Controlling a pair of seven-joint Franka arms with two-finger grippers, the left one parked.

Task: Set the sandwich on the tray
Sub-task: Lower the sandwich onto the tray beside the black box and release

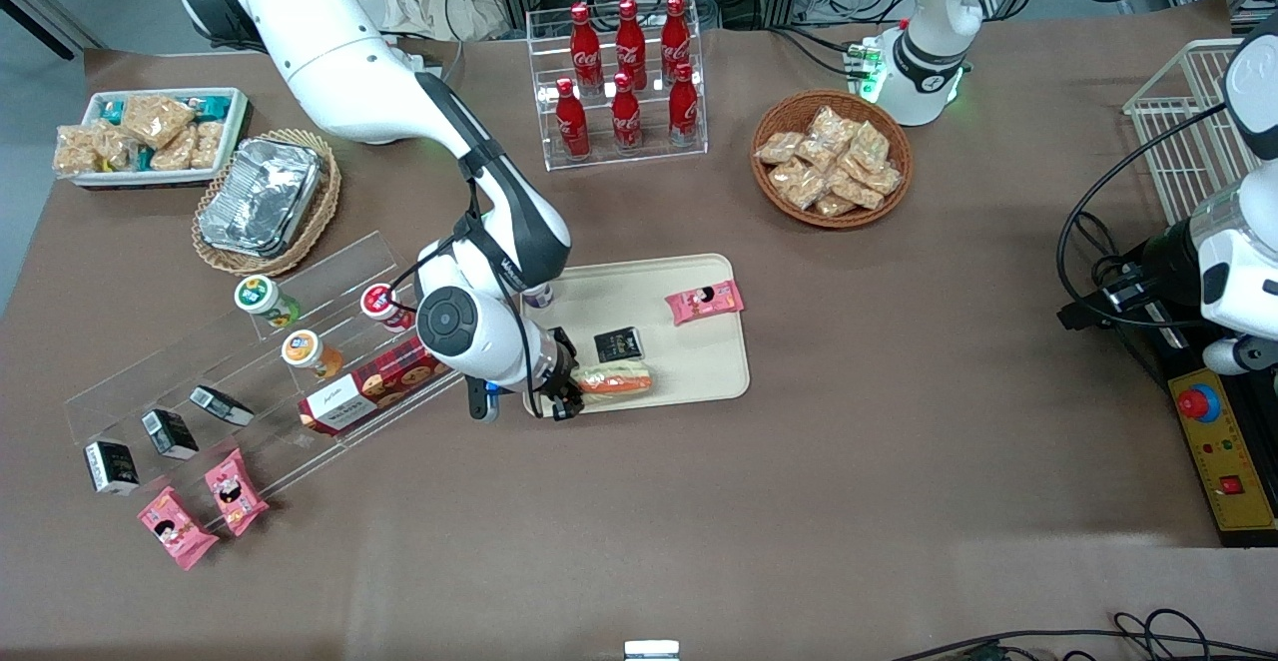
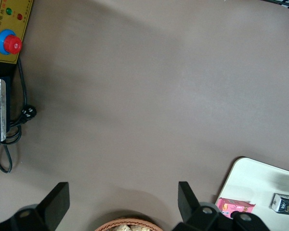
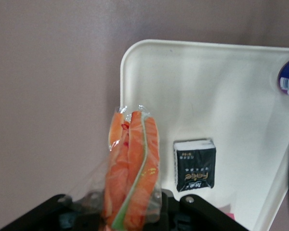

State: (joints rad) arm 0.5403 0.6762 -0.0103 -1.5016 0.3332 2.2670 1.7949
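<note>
From my screen the gripper (image 1: 565, 388) is down at the tray's (image 1: 699, 371) edge nearest the front camera, clamped on the sandwich (image 1: 617, 379), which sticks out from between the fingers over the tray with its orange and green layers showing. Just past the fingertips there's a small black carton (image 1: 619, 344) on the tray, and a pink snack packet (image 1: 705, 302) sits farther out from the hand.

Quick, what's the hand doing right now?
Hand: shut on the sandwich, over the tray edge nearest the front camera.
</note>
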